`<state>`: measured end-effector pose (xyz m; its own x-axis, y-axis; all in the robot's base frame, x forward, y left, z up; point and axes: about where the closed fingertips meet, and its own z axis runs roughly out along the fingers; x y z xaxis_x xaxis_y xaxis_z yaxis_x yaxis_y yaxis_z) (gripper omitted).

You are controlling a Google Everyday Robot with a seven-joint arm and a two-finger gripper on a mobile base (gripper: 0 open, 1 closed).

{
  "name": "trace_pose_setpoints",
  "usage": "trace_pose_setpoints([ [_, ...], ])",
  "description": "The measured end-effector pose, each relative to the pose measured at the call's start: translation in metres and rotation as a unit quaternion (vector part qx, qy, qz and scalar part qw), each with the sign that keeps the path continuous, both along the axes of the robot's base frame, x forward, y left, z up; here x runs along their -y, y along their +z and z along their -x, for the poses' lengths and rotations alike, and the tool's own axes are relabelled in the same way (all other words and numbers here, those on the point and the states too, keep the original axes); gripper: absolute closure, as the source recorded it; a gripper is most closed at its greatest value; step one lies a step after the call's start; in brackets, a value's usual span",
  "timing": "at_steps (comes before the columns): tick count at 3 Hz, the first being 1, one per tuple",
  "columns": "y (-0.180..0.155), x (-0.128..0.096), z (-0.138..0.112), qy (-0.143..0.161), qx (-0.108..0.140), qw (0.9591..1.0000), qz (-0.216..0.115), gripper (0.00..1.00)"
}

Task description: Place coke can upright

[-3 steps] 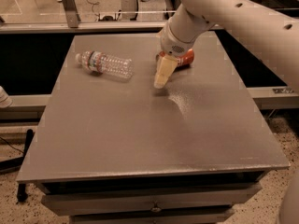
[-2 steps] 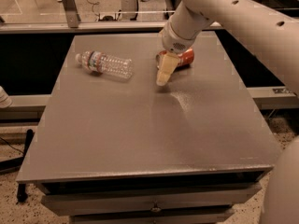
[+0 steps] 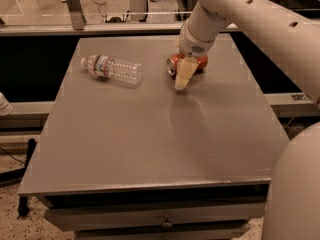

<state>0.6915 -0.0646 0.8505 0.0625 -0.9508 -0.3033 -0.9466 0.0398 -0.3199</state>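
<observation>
1. Far from finished, by the look of it: red-orange aluminium coke can (image 3: pixel 200 63) with a silver top, lying on its side toward the far right of the flat grey counter (image 3: pixel 150 144). Long axis roughly left to right, silver end turned to the left.
2. Nothing set upright as yet. No lift or tilt of the can off the surface to be seen.
3. Left to do, as a judgement:
   - take a firm hold across the can's body;
   - raise it clear of the counter;
   - turn it until the base faces down;
   - set it on the counter and let go.
4. Pale cream gripper (image 3: pixel 181 81) at the end of the bulky white arm (image 3: pixel 235 9), pointing downward. Tip close to the counter, directly in front of the can and covering its middle in this view.
5. Cannot tell how wide the gripper is set: visible only as one tapering cream shape. Cannot tell either whether it touches the can or merely hangs just before it. No sign of anything held.
6. Clear plastic water bottle (image 3: pixel 112 69) lying on its side at the far left, well apart from can and gripper. Apparently no part in this job.
</observation>
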Motion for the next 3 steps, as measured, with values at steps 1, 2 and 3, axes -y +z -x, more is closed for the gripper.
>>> trace_pose_setpoints([
  [1,-0.01,0.004,0.004,0.005,-0.012,0.9999,0.009,0.4],
  [2,-0.011,0.006,0.006,0.007,-0.016,0.9998,0.012,0.63],
  [3,0.015,0.003,0.012,0.009,-0.011,0.9998,-0.011,0.88],
])
